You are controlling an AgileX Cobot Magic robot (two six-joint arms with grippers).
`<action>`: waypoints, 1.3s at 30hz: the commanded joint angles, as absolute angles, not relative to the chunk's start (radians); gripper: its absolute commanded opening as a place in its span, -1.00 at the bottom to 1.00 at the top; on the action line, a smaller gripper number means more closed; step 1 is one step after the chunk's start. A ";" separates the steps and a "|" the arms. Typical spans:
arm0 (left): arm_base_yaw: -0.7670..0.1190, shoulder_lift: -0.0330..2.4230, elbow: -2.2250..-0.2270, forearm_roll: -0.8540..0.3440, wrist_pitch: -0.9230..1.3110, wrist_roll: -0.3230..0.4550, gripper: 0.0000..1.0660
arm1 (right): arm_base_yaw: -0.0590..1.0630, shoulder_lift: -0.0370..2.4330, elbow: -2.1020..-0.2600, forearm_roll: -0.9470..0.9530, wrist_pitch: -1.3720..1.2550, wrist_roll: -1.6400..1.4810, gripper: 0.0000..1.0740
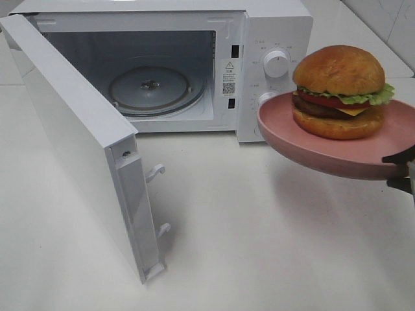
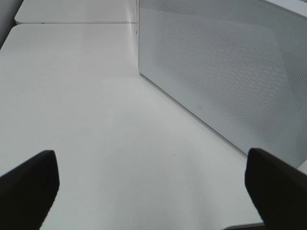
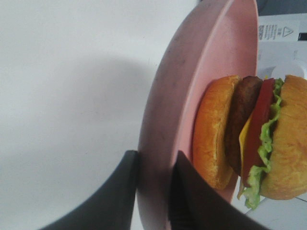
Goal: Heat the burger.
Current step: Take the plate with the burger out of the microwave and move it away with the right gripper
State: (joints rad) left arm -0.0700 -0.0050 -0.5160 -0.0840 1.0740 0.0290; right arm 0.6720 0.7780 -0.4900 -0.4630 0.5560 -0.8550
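Right now I see the burger [image 1: 342, 91] sitting on a pink plate [image 1: 305, 139] that is held up in the air, clear of the white surface [image 1: 259, 240], just in front of the microwave's [image 1: 272, 39] control panel and its lower knob. My right hand [image 3: 153, 191] pinches the plate's rim, one finger above and one below, so it is closed on the plate, and the burger rests close to that grip. In the high view only a sliver of that hand shows at the right edge. The microwave door [image 1: 71, 136] stands swung wide, with the glass turntable [image 1: 150, 87] bare inside the cavity. My left hand [image 2: 153, 191] hangs over the surface beside the door's outer face, its fingers [image 2: 29, 187] spread wide with nothing between them.
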 commanded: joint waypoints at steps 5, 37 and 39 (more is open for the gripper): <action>-0.066 -0.008 -0.516 -0.086 1.070 0.033 0.83 | 0.673 0.722 -0.499 -0.507 0.594 -0.762 -1.00; -0.066 -0.008 -0.516 -0.086 1.070 0.033 0.83 | 0.673 0.986 -0.501 -0.893 0.891 0.184 -1.00; -0.066 -0.008 -0.516 -0.086 1.070 0.033 0.83 | 0.673 1.010 -0.501 -0.894 0.907 0.226 -1.00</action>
